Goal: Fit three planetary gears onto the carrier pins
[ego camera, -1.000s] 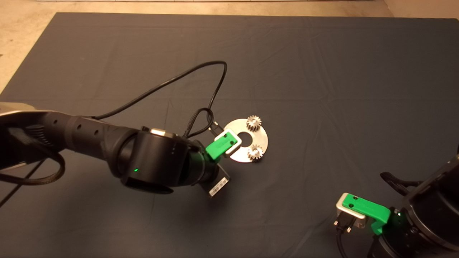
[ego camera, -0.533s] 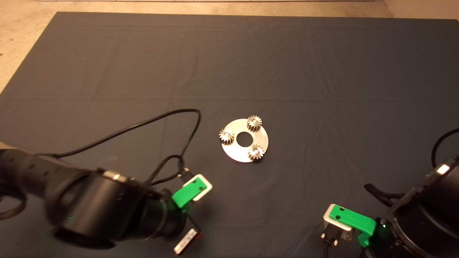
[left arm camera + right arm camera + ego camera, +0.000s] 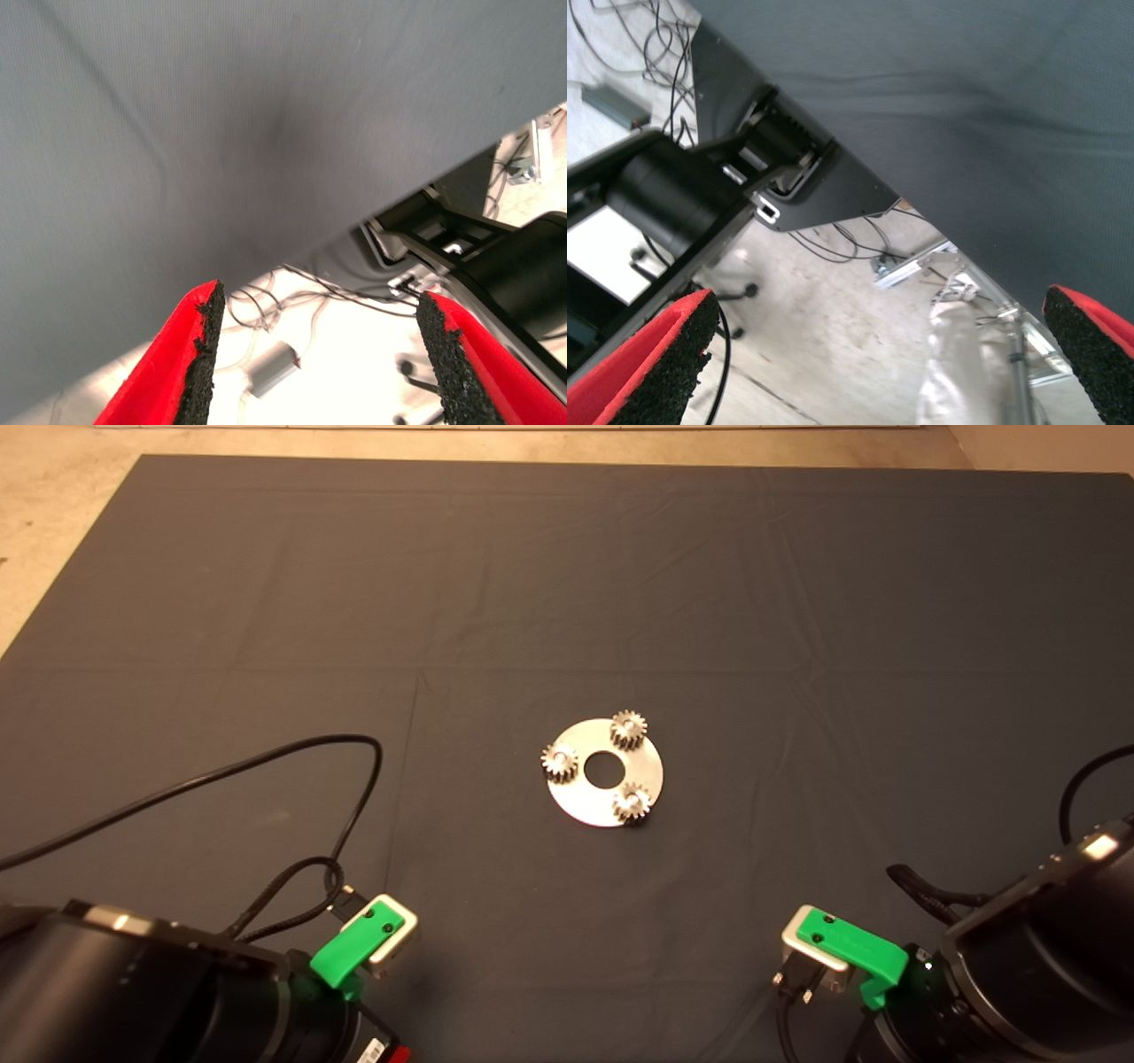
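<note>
Resting at the mat's near corners, the left gripper (image 3: 314,354) has jaws part open and the right gripper (image 3: 881,354) has jaws spread wide, both holding nothing.
All three gears (image 3: 560,760) sit on the pins of the disc (image 3: 585,802) at mid-mat, well apart from both arms (any later sweep could knock one loose, I judge). No readable writing anywhere; the cable (image 3: 266,762) lies clear.

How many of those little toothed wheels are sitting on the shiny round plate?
3, all on the plate, spaced around its central hole: left gear, far gear, near-right gear. None seems hidden.
</note>
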